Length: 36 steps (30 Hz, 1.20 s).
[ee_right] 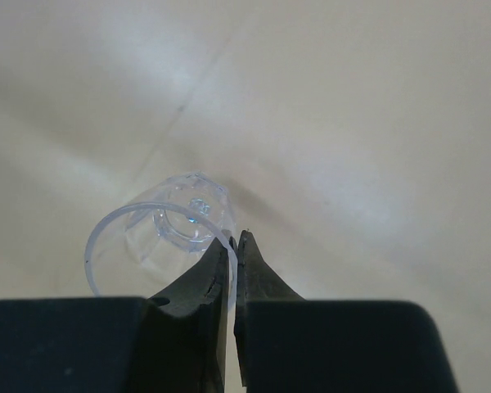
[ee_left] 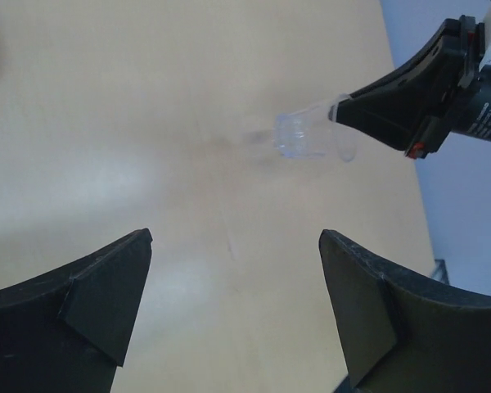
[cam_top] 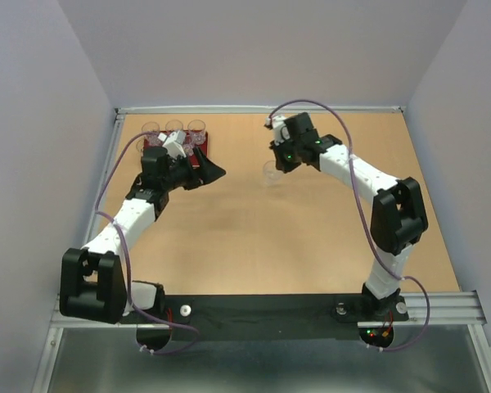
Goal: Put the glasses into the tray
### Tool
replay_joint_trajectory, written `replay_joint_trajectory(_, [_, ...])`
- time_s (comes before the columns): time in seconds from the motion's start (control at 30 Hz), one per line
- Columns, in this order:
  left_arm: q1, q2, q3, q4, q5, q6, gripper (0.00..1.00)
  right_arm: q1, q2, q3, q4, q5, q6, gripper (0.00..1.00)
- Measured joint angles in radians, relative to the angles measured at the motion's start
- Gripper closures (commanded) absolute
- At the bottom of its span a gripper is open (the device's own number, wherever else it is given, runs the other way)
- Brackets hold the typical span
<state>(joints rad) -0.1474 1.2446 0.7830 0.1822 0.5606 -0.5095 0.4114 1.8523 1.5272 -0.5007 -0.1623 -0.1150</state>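
Clear cup (ee_right: 176,221) gripped at rim by clenched right pincer (ee_right: 236,241), mid bench (cam_top: 254,237), well apart from dark red tray (cam_top: 203,146). Left pincer (ee_left: 236,236) released, empty, beside tray. Other glasses (cam_top: 173,127) at tray's far side.

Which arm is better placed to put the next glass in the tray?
Left. The right claw is shut on a glass by its rim, over the table. The left claw is open and empty, and it sits nearer the tray.

A tan wooden table (cam_top: 254,237) stands between pale walls (cam_top: 270,49).
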Motion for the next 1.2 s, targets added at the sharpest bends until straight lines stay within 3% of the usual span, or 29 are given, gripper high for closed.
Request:
replay_joint_trajectory(0.17, [-0.117, 0.037, 0.0, 0.039, 0.002, -0.086, 0.11, 0.199, -0.002, 0.016, -0.013, 0.084, -0.054, 1.0])
replay_joint_trajectory(0.33, [-0.212, 0.05, 0.0, 0.076, -0.046, -0.135, 0.21, 0.289, 0.008, 0.065, -0.024, 0.155, -0.079, 0.99])
replay_joint_trajectory(0.6, [-0.277, 0.083, 0.0, 0.06, -0.176, -0.157, 0.32, 0.323, 0.015, 0.114, -0.024, 0.221, -0.084, 0.99])
replay_joint_trajectory(1.07, [-0.344, 0.121, 0.043, 0.01, -0.385, -0.142, 0.42, 0.348, 0.021, 0.114, -0.04, 0.249, -0.084, 0.99])
replay_joint_trajectory(1.2, [-0.366, 0.146, 0.059, 0.01, -0.431, -0.142, 0.66, 0.353, 0.021, 0.114, -0.041, 0.249, -0.083, 0.99])
